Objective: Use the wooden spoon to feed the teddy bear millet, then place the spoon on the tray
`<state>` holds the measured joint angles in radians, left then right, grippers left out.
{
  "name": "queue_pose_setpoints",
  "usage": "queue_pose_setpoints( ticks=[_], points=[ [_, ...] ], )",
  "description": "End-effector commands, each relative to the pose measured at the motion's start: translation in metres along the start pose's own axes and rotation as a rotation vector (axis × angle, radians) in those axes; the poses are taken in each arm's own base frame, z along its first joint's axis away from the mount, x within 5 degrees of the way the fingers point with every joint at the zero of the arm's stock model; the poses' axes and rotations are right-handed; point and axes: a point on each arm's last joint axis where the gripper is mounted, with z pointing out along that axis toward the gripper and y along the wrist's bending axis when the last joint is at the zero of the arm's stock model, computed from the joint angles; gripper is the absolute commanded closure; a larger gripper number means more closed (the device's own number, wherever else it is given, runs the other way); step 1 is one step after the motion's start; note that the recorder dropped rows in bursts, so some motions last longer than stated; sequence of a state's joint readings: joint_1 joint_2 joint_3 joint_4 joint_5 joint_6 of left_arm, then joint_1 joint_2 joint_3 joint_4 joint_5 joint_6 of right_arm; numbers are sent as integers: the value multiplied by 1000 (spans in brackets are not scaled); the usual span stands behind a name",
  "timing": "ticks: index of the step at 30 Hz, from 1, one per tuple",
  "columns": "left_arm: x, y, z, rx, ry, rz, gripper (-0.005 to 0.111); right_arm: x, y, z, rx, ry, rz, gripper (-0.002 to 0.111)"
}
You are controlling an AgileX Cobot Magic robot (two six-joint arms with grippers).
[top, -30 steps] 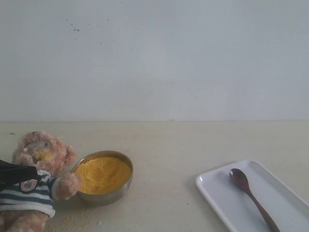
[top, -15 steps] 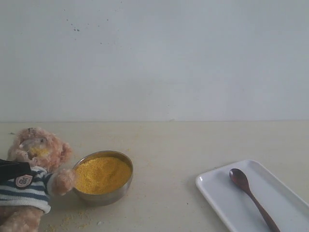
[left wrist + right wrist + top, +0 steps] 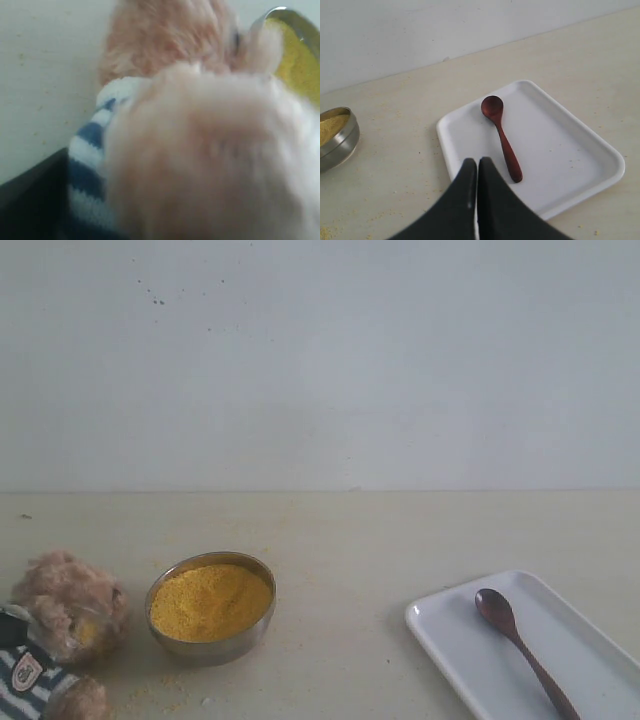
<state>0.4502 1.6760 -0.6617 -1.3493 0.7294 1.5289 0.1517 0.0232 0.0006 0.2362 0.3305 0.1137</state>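
Wide pale table, and the steel bowl is our marker. Well to its right lies the white tray, and the spoon lies flat inside it with nothing touching it, so the put-down looks done. Just left of the bowl the bear is slumped over with a yellowish smudge on its fur. By my read, the feeding is done too. Millet sits heaped in the bowl, with crumbs strewn just in front of it. The right gripper hovers on the tray side, far from the bowl, fingers pressed together on nothing. The left gripper is tight against the bear, and fur fills its camera. Gripping or not, I cannot tell. What's left is probably only backing away.
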Motion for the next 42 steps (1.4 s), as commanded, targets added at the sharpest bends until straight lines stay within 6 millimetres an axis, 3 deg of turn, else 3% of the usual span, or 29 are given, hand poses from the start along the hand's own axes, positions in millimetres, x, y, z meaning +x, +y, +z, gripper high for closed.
queue_pose_setpoints(
  ticks=[1,14,19,25,27,29,31,34,37,40,42],
  points=[
    [-8,-15,1,-46,-16,48,25,-1,0,0,0,-13,-2,108],
    [-28,-37,-28,-66,-158,106,25,-1,0,0,0,-13,-2,108],
    [-48,-56,-56,-89,-276,194,25,-1,0,0,0,-13,-2,108],
    [-78,-91,-107,-130,-483,331,27,-1,0,0,0,-13,-2,108],
    [-82,-102,-124,-152,-548,336,41,-1,0,0,0,-13,-2,108],
    [-81,-112,-141,-161,-615,285,66,-1,0,0,1,-13,-4,108],
    [-80,-121,-157,-178,-685,236,102,-1,0,0,1,-13,-4,108],
    [-76,-132,-176,-182,-776,180,103,-1,0,0,1,-13,-4,108],
    [-68,-144,-195,-256,-827,265,103,-1,0,0,1,-13,-4,108],
    [-54,-153,-220,-451,-868,431,103,-1,0,0,1,-13,-4,108],
    [-41,-161,-249,-689,-948,562,103,-1,0,0,1,-13,-4,108]
  ],
)
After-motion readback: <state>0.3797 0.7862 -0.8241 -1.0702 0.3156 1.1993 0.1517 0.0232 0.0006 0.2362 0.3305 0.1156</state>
